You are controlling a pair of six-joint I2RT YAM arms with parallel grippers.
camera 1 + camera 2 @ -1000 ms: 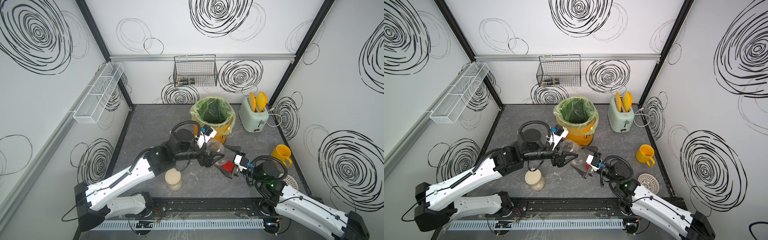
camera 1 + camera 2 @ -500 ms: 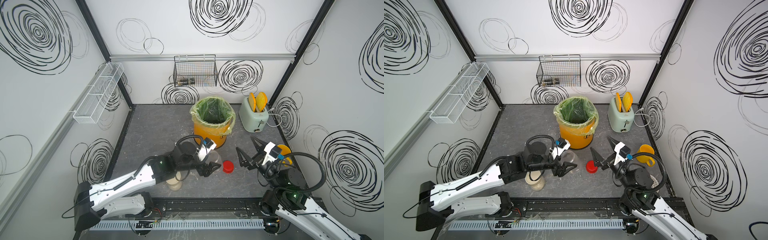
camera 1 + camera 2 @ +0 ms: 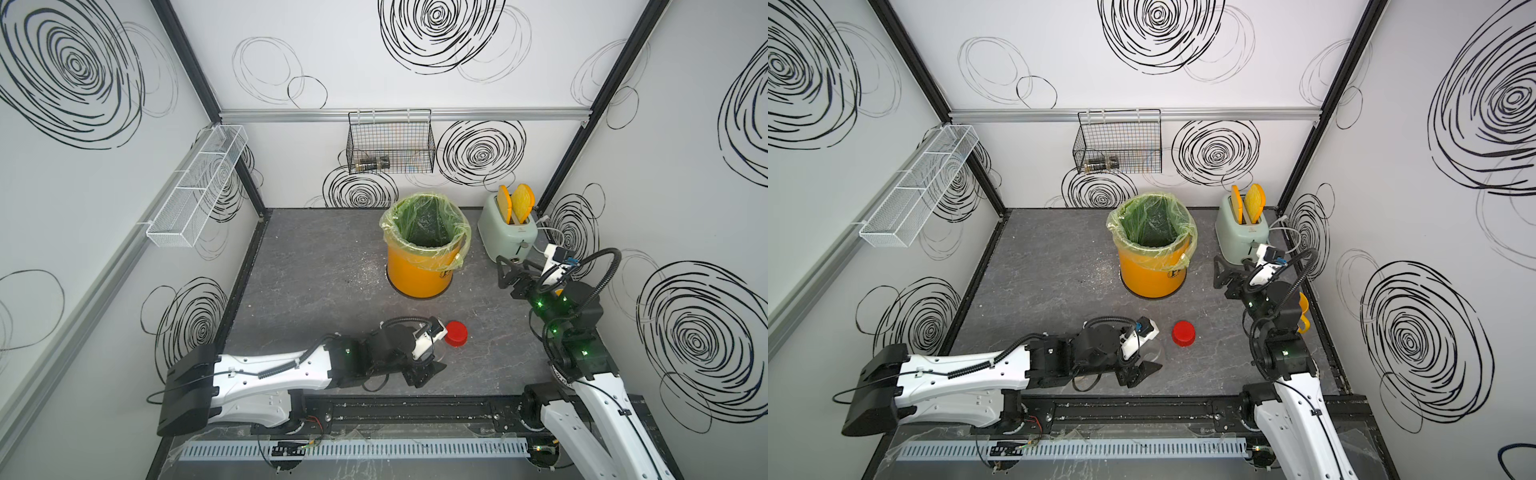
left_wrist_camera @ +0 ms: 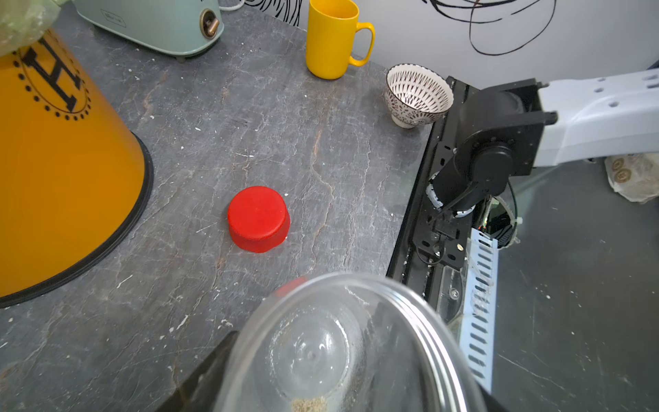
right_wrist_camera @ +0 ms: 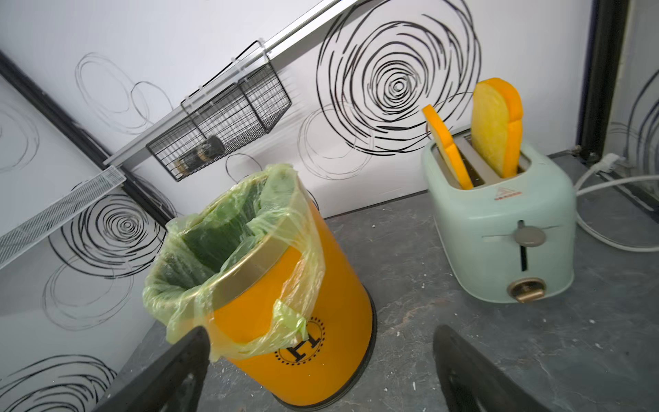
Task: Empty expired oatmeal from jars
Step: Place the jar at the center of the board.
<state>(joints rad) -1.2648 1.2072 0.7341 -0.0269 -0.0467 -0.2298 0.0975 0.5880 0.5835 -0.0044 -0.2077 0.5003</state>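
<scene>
Grey stone table (image 3: 324, 282): it carried pale flecks scattered around the bin and toward the front edge.
Left arm: it lay low and stretched along the front of the table, wrist near the front rail.
Left gripper (image 3: 422, 370): its jaws stood fairly wide, closed on the clear jar, with a dark finger (image 4: 205, 374) against the jar's wall in the left wrist view.
Clear jar (image 4: 338, 342): it sat between the left jaws at the front of the table with its cap off and the threaded rim bare; in both top views only a faint glassy outline showed beside the wrist camera.
Oatmeal (image 4: 308, 405): only a small beige patch showed low inside the jar, and the rest of the glass looked clear.
Red cap (image 3: 456, 333): it lay flat on the table, top up, just beside the left wrist and apart from the jar, between the bin and the front rail.
Right gripper (image 3: 510, 269): its jaws were spread wide with nothing between them, raised above the table between the bin and the toaster, nearer the toaster.
Bin (image 3: 419, 274): orange-yellow with a green liner, it stood upright near the back of the table, mouth open.
Toaster (image 3: 505, 232): mint green, it stood in the back right corner with two orange slices standing in its slots.
Yellow mug (image 4: 331, 39): it stood upright by the right wall, near the toaster.
Patterned bowl (image 4: 417, 94): it stood upright at the table's front right edge, near the mug.
</scene>
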